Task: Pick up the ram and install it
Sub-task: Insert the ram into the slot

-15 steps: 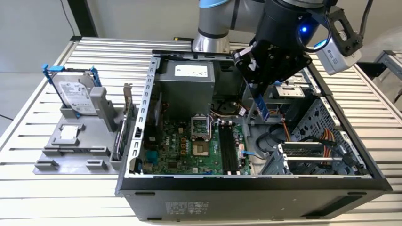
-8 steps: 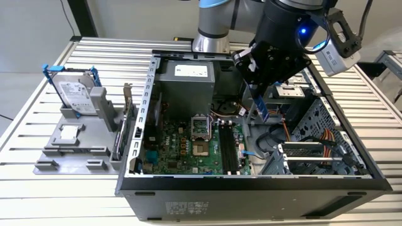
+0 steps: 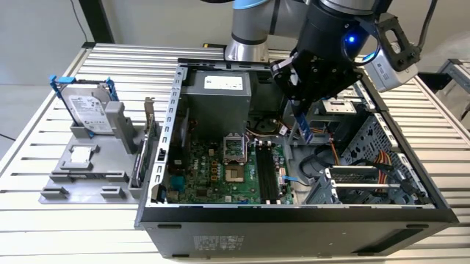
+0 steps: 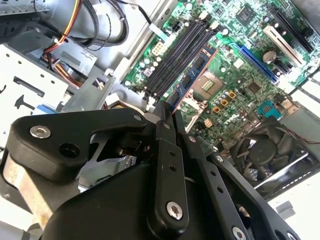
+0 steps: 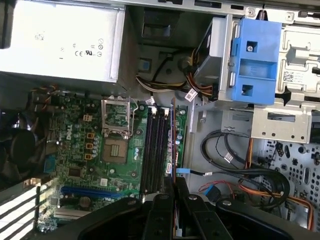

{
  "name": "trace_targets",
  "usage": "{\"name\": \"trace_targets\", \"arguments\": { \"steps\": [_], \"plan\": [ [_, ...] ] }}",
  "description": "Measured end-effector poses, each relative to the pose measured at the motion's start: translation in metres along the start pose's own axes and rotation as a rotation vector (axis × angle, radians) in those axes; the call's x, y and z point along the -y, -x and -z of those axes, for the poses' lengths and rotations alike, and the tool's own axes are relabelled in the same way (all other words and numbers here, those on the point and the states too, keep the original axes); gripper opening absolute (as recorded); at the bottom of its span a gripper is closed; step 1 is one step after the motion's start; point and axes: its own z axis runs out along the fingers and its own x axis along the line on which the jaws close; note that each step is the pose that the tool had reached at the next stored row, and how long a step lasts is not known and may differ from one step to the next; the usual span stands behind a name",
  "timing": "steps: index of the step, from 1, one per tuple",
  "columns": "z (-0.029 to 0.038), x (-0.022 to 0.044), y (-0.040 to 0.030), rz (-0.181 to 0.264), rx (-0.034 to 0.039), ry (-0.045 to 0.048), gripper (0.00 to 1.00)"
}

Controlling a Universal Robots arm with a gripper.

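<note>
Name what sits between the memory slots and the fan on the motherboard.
The CPU socket lies between the memory slots and the fan, seen in the first wrist view.

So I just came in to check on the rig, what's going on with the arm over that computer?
The arm's pincer holds the ram, a thin dark-blue strip, edge-down above the open computer case. In the second wrist view the ram hangs over the black memory slots on the green motherboard, not yet seated. To the exterior view's left, a silver hard drive with blue rails stands in a grey holder on the table.
</note>
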Motion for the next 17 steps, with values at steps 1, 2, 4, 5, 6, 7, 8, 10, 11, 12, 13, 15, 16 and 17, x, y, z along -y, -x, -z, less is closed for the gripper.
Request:
{"name": "trace_targets", "arguments": {
  "steps": [1, 2, 4, 5, 6, 7, 8, 10, 11, 12, 13, 15, 16, 17],
  "plan": [
    [-0.0002, 0.0000, -0.0001, -0.005, 0.0002, -0.0001, 0.00],
    [-0.0005, 0.0000, -0.0001, -0.008, 0.0004, -0.0001, 0.00],
    [-0.0009, 0.0000, -0.0001, -0.012, 0.0007, 0.0000, 0.00],
    [-0.0010, 0.0001, -0.0001, -0.013, 0.0007, 0.0000, 0.00],
    [-0.0013, 0.0001, -0.0001, -0.014, 0.0008, 0.0000, 0.00],
    [-0.0016, 0.0001, -0.0001, -0.015, 0.0009, 0.0002, 0.00],
    [-0.0020, 0.0001, -0.0001, -0.015, 0.0009, 0.0002, 0.00],
    [-0.0027, 0.0001, -0.0001, -0.016, 0.0009, 0.0001, 0.00],
    [-0.0030, 0.0001, -0.0001, -0.016, 0.0009, 0.0000, 0.00],
    [-0.0034, 0.0002, -0.0001, -0.016, 0.0009, 0.0000, 0.00],
    [-0.0038, 0.0002, -0.0001, -0.016, 0.0009, 0.0000, 0.00],
    [-0.0046, 0.0003, -0.0001, -0.016, 0.0009, 0.0000, 0.00],
    [-0.0049, 0.0003, -0.0001, -0.016, 0.0009, 0.0000, 0.00],
    [-0.0051, 0.0003, -0.0001, -0.016, 0.0009, -0.0001, 0.00]
  ]
}}
